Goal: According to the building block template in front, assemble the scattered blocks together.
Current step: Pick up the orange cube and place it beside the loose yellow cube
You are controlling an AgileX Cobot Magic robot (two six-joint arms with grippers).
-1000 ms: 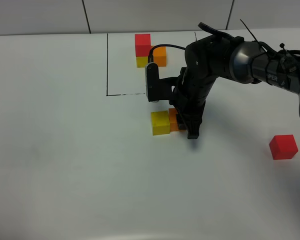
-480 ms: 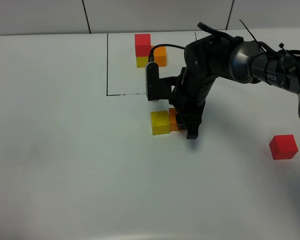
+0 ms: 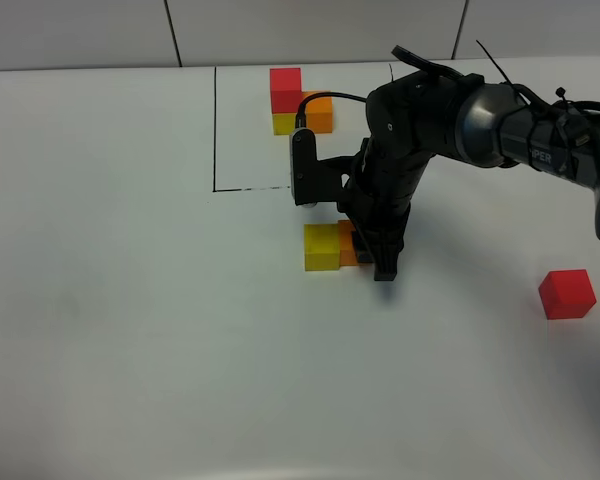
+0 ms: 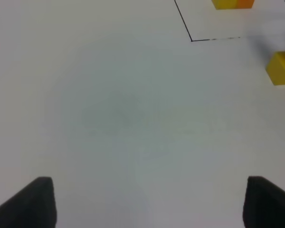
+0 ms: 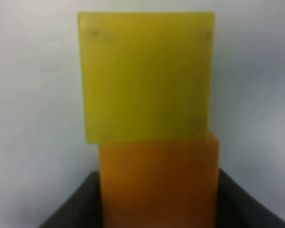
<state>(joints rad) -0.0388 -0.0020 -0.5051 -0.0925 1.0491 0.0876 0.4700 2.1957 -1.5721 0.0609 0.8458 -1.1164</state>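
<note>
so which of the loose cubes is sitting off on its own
The red cube, alone far to the right in the high view. The yellow cube and orange cube touch side by side nearer the middle.

Touching block pair [image 3: 325, 247] before template [image 3: 298, 100]

Surveying white table [image 3: 130, 350]. Noting black frame [image 3: 214, 130] drawn at far side, enclosing template [image 3: 298, 105] near its far end. Finding yellow cube [image 3: 321, 247] resting just outside frame's near line, touching orange cube [image 3: 346, 250] on its right. Spotting red cube [image 3: 566, 294] sitting alone, well apart toward right edge.
</note>
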